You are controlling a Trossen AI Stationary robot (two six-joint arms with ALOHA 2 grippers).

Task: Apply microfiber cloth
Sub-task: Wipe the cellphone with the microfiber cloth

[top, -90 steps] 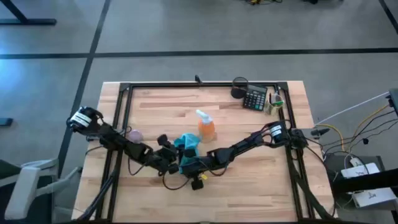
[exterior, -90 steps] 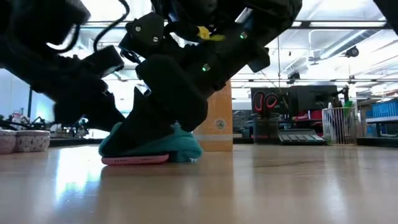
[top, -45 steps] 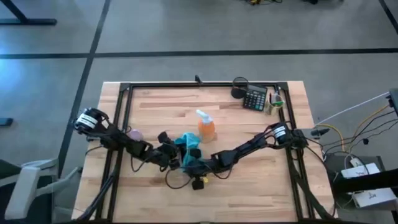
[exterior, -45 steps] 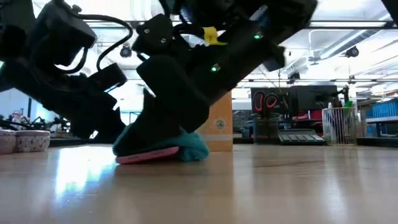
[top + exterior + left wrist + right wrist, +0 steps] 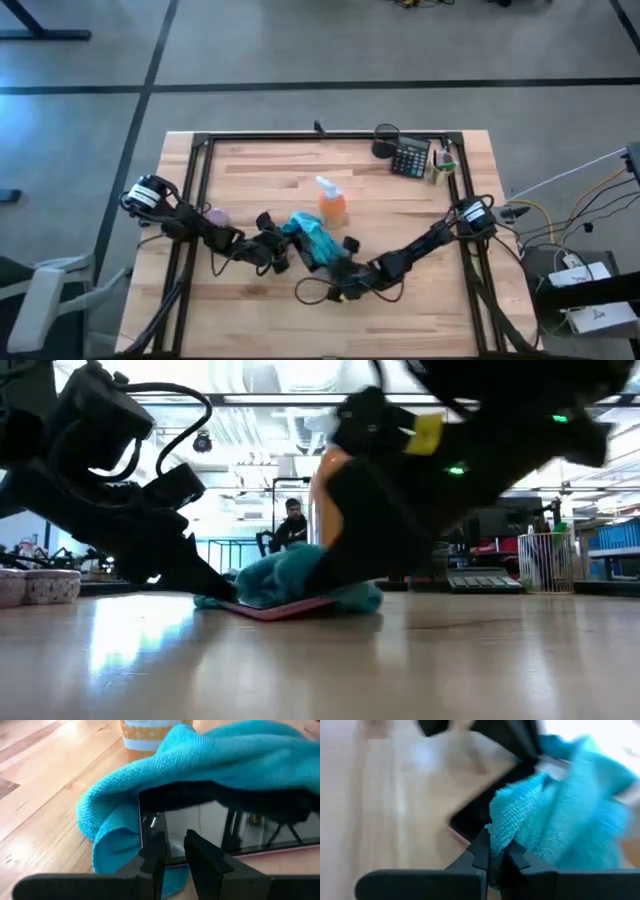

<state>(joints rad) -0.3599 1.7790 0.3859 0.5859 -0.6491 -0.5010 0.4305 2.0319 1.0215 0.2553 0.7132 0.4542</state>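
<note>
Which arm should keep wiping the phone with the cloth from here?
Right. The right gripper is pinching the microfiber cloth draped over the phone. The left gripper clamps the phone's edge, so it likely should just steady it.

Daylight is washing the high view evenly, and shadows are lying soft on the wooden surface (image 5: 400, 215). In the low view, ceiling lights (image 5: 250, 420) are glaring at 12 o'clock and reflecting off the planks. The right wrist view is smearing with motion blur; the microfiber cloth (image 5: 560, 815) is looking soft-edged.
</note>
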